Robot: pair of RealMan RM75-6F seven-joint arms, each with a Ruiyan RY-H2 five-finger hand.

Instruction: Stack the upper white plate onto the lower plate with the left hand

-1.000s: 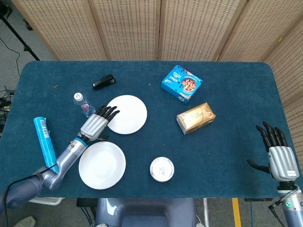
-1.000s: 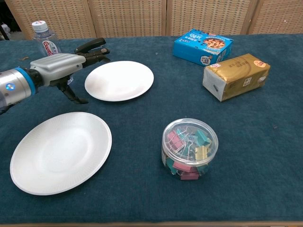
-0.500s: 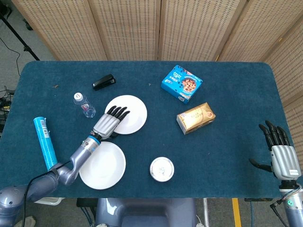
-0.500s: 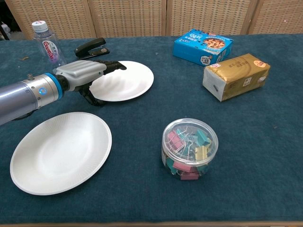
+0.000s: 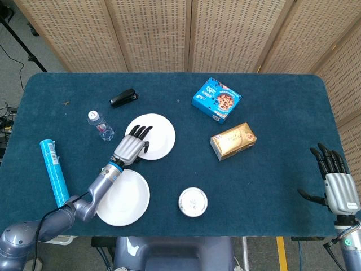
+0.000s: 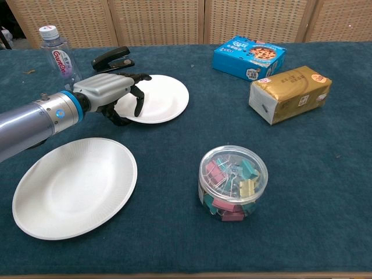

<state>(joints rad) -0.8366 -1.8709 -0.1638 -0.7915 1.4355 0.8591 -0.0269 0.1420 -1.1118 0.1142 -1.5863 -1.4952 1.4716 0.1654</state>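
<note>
- While the upper white plate lies flat on the bench, the left hand sits over its near-left edge, fingers curling down onto the rim in the chest view; whether they have actually gripped it cannot be told.
- Just near and left of that plate lies the lower plate, apart from it, with the left forearm passing over its far-left rim.
- At the bench's near-right corner, well apart from both plates, the right hand is held up with fingers spread, holding nothing.
</note>
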